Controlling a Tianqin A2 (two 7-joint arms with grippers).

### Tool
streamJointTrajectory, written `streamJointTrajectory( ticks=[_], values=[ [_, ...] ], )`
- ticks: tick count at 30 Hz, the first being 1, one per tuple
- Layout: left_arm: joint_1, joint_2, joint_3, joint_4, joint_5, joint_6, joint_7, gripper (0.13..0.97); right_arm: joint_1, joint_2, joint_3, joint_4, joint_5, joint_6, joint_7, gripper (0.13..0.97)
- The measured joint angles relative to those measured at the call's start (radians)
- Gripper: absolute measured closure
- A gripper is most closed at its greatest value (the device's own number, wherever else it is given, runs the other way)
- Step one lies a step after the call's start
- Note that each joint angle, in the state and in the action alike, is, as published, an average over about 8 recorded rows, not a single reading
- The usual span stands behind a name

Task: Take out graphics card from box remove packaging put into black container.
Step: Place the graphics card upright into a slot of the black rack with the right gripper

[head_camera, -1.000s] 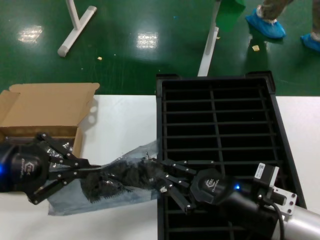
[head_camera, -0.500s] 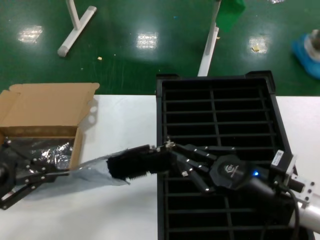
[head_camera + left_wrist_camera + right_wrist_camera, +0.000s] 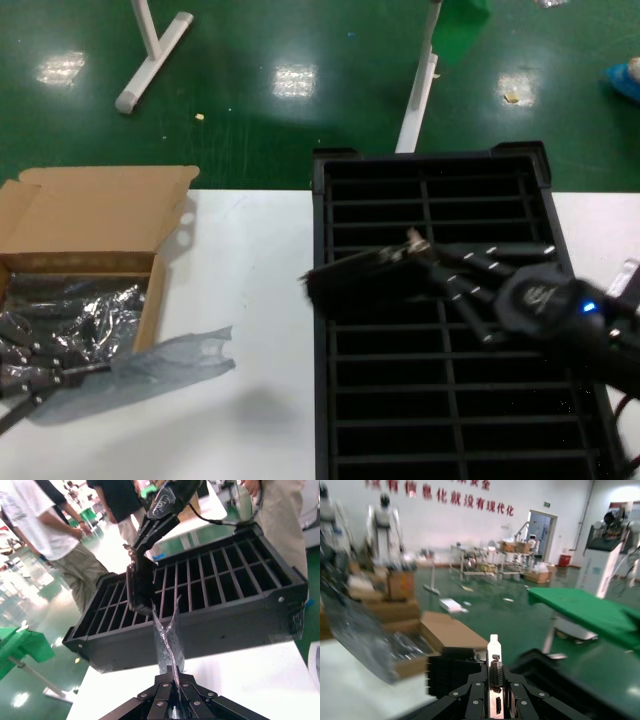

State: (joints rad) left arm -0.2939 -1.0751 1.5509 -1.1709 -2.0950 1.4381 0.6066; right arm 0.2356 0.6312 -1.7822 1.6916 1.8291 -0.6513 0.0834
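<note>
Head view: right jaws clamp graphics card.

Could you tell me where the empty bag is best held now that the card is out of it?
Probably at its thin closed end, where the left gripper already pinches the bag, coming in low from the box side. The bag sticks out from the gripper above the table, its open mouth towards the crate, so an edge pinch suits it.

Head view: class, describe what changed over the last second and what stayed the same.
The right gripper pulled the graphics card fully out of the packaging and carried it over the black container. The left gripper, still clamping the emptied packaging, drew back toward the box. Box and container stayed put.
</note>
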Motion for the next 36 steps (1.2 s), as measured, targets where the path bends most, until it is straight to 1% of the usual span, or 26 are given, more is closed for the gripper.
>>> streamJointTrajectory(
  ticks=[5, 8, 12, 15, 19, 25, 31, 36],
  values=[
    [-0.008, 0.035, 0.006, 0.062, -0.021, 0.058, 0.036, 0.955, -0.018, 0.11, 0.033, 0.105, -0.132, 0.064, 0.061, 0.903],
    [-0.012, 0.049, 0.013, 0.085, -0.034, 0.087, 0.053, 0.955, -0.038, 0.175, 0.064, 0.165, -0.223, 0.083, 0.095, 0.903],
    [-0.026, 0.055, 0.035, 0.108, -0.055, 0.113, 0.071, 0.955, -0.086, 0.259, 0.116, 0.241, -0.332, 0.081, 0.133, 0.903],
    [-0.049, 0.053, 0.064, 0.126, -0.072, 0.123, 0.084, 0.955, -0.13, 0.32, 0.157, 0.292, -0.386, 0.064, 0.14, 0.903],
    [-0.093, 0.051, 0.111, 0.152, -0.089, 0.129, 0.1, 0.955, -0.168, 0.394, 0.198, 0.338, -0.411, 0.038, 0.106, 0.903],
    [-0.152, 0.054, 0.167, 0.189, -0.103, 0.131, 0.12, 0.955, -0.186, 0.465, 0.218, 0.362, -0.402, 0.012, 0.008, 0.903],
    [-0.18, 0.056, 0.208, 0.223, -0.119, 0.132, 0.145, 0.955, -0.203, 0.489, 0.212, 0.366, -0.419, 0.013, -0.076, 0.903],
    [-0.193, 0.054, 0.238, 0.251, -0.137, 0.132, 0.164, 0.955, -0.201, 0.486, 0.194, 0.367, -0.459, 0.009, -0.091, 0.903]
  ],
)
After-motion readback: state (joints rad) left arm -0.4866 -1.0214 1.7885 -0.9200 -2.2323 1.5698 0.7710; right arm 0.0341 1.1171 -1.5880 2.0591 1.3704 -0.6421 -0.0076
